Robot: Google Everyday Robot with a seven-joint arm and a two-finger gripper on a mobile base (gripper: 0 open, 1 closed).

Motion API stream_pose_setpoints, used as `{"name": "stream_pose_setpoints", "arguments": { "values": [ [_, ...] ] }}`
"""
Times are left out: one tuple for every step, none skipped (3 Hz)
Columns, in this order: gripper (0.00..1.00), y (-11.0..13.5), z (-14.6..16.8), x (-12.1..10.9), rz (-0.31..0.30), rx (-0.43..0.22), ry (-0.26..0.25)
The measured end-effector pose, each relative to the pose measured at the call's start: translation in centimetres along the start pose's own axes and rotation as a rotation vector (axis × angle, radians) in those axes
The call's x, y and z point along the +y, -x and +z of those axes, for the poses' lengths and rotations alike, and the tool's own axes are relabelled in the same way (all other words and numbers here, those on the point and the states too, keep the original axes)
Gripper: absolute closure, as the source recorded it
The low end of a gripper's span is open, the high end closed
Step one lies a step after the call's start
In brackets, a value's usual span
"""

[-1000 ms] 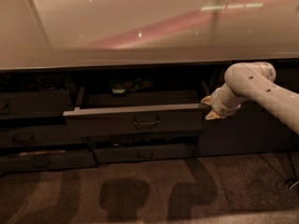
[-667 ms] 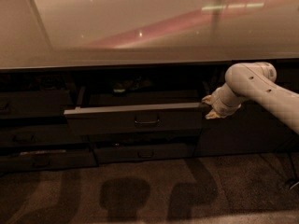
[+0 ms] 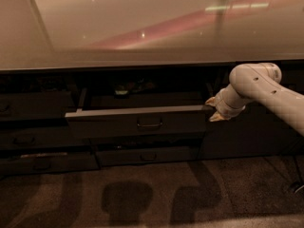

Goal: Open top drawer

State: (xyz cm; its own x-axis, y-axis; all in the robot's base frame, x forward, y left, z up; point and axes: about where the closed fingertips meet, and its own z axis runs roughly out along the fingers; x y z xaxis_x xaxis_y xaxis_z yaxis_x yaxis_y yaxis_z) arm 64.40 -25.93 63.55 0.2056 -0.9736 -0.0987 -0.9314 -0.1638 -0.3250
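Observation:
The top drawer (image 3: 118, 121) stands pulled out from under the counter, its dark flat front carrying a small loop handle (image 3: 149, 125) at the middle. Some small items lie dimly in the drawer's back. My gripper (image 3: 213, 109) sits at the drawer front's right end, on a white arm (image 3: 266, 91) coming in from the right. Its pale fingertips (image 3: 217, 117) touch or nearly touch the front's right edge.
A wide glossy counter top (image 3: 142, 27) spans the view above. A lower drawer (image 3: 147, 156) with the same kind of handle sits beneath, more shut fronts (image 3: 28, 108) at the left, a plain panel (image 3: 247, 137) at the right. Brown carpet (image 3: 152, 194) lies in front.
The drawer front sits at about the same spot as before. The gripper has stayed at its right end, with barely any shift.

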Motion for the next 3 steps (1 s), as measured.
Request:
{"name": "stream_pose_setpoints", "arguments": {
  "values": [
    [0.12,0.1,-0.5,-0.2,0.0,0.0,0.0],
    [0.0,1.4,-3.6,-1.9,-0.014,0.005,-0.047],
    [0.0,2.8,-6.7,-3.1,-0.038,0.017,-0.092]
  ]
}}
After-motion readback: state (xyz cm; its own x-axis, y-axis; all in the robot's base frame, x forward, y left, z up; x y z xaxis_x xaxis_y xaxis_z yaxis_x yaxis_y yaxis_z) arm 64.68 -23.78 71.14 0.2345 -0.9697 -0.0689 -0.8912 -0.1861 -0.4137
